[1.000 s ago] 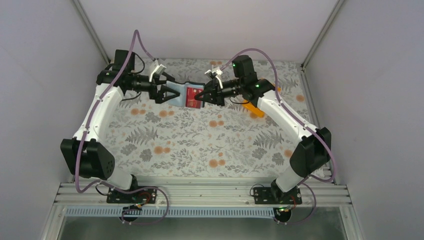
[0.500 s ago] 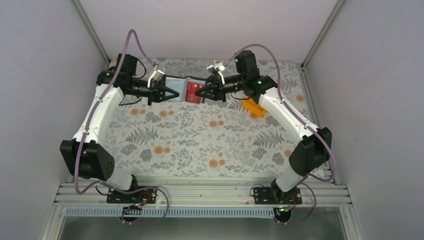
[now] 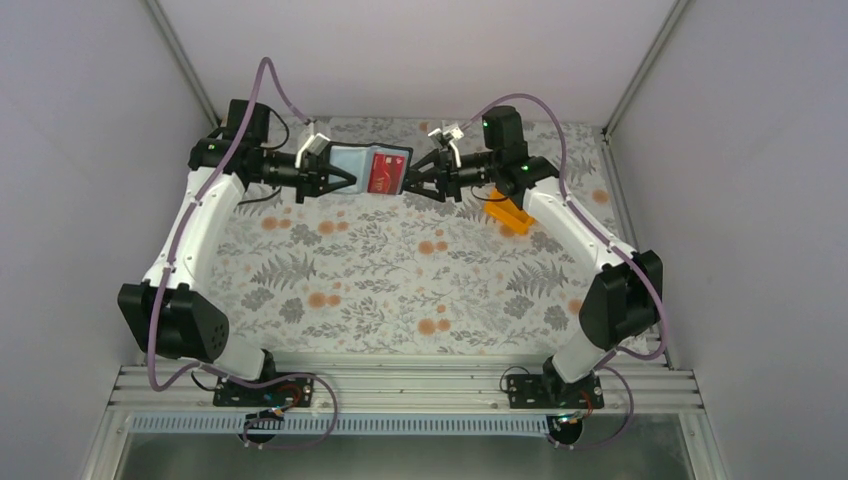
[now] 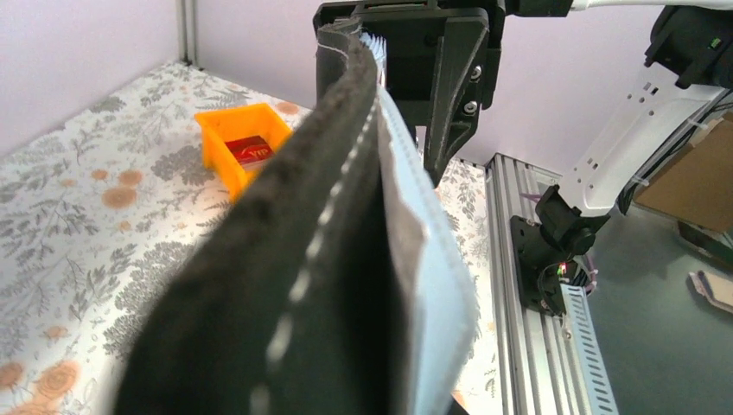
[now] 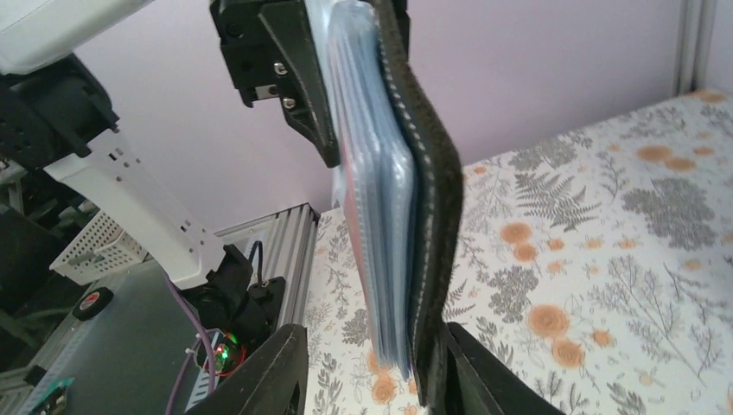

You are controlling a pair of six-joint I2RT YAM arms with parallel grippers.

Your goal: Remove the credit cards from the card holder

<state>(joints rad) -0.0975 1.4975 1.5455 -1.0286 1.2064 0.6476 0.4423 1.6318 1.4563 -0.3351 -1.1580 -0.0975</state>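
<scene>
- The left gripper (image 3: 338,181), wide open a second ago, is now clenched on the card holder (image 3: 352,160), pinching the grey-blue half at its fingertips.
- The card holder has risen off the table (image 3: 400,300) and hangs opened out between the two sets of fingertips.
- The right gripper (image 3: 416,181) is closing. Its jaws stand parted around the opposite edge, with a gap on one side in its wrist view.
- A red credit card (image 3: 384,172) stays pocketed just ahead of the right fingertips. Another red card (image 4: 247,150) lies in the orange bin (image 3: 510,215) behind that wrist.
- Likely meaning: the left arm has taken over support, freeing the right to regrip and pull the card.
</scene>
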